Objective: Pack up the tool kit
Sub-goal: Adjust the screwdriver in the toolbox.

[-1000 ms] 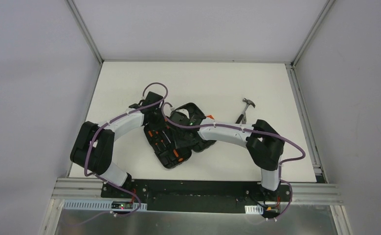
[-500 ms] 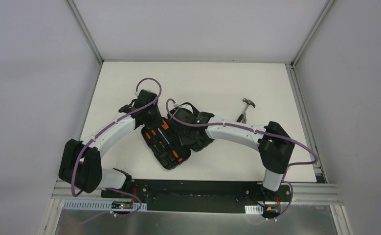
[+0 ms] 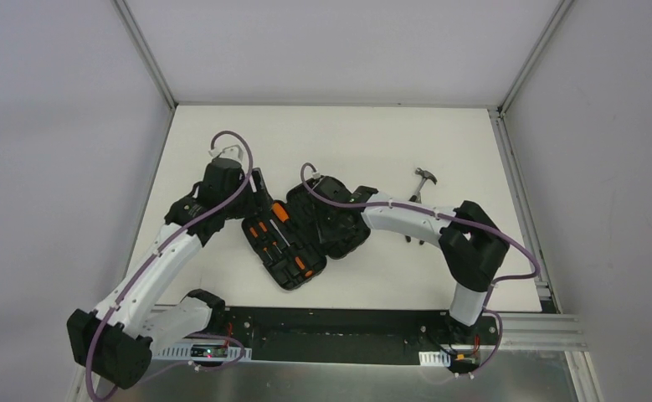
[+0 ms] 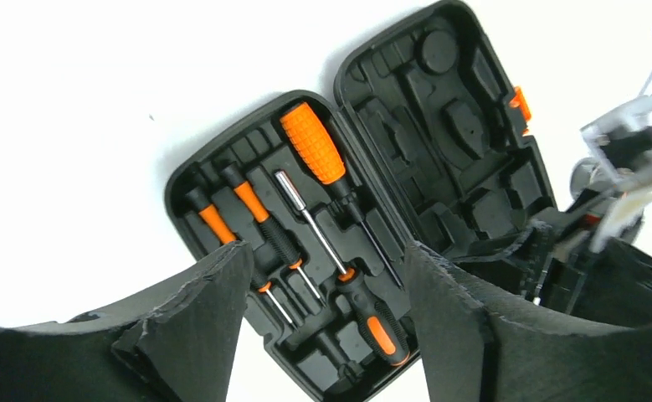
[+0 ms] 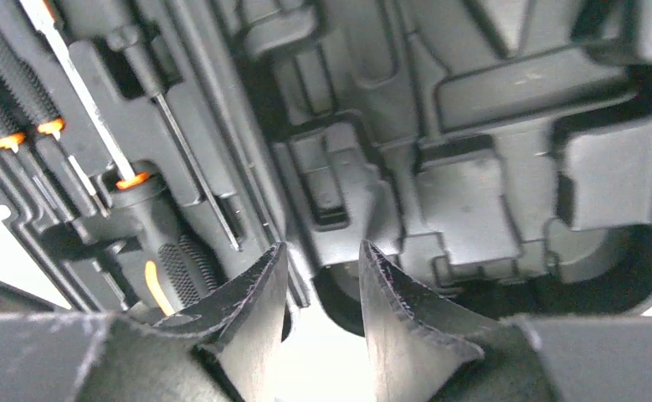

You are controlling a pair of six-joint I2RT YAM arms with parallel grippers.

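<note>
The tool kit's black case (image 3: 293, 280) lies open mid-table. Its left half holds several orange-and-black screwdrivers, among them a fat orange-handled one (image 4: 312, 142) and a black-and-orange one (image 4: 372, 314). The right half (image 4: 464, 126) shows empty moulded slots and an orange latch (image 4: 519, 102). My left gripper (image 4: 326, 268) hovers open above the screwdriver half with nothing between its fingers; from above it (image 3: 255, 197) sits at the case's left edge. My right gripper (image 5: 322, 268) is open low over the right half, its tips at the case's near rim beside the hinge. The hammer (image 3: 423, 180) lies on the table to the right.
The white table (image 3: 347, 142) is bounded by grey walls at the back and sides. The right forearm (image 3: 406, 219) stretches from the case toward the hammer. A purple cable (image 3: 230, 142) loops above the left wrist.
My left jaws have opened and drawn back to the left off the case, uncovering the orange-handled screwdriver in its slot. The left elbow swung down and left. The right gripper hardly moved.
</note>
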